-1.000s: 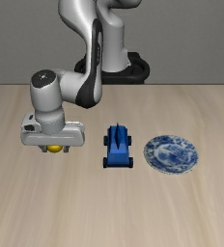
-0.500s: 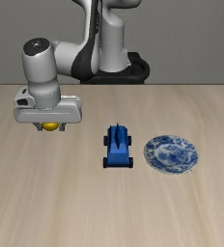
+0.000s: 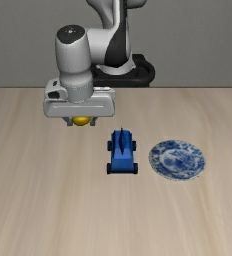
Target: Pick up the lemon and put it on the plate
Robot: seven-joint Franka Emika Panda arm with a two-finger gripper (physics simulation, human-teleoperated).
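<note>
**Claw** (image 3: 80,117): sitting upper left of centre, pointing down, its pale grey housing spreading wide above the fingers. It is clamping the lemon between its fingers; the fingers themselves are mostly hiding under the housing. Half a second ago it was hanging nearer the left edge; it is now lying further right and slightly higher in the frame.

**Lemon** (image 3: 81,121): small, yellow, peeking out just beneath the housing, held in the claw. It is travelling with the claw, having shifted rightward by the same amount since the earlier frames.

**Arm** (image 3: 100,45): grey and white, rising from the claw towards the top centre, swinging rightward compared with before.

**Toy car** (image 3: 121,152): blue, resting on the table just right of and below the claw, at frame centre, apart from the lemon. Position matching the earlier frames.

**Plate** (image 3: 176,158): blue-and-white patterned, lying right of the toy car, well apart from the lemon. Unmoved.

**Table** (image 3: 48,210): light wood grain, running across the lower two thirds of the frame.
</note>
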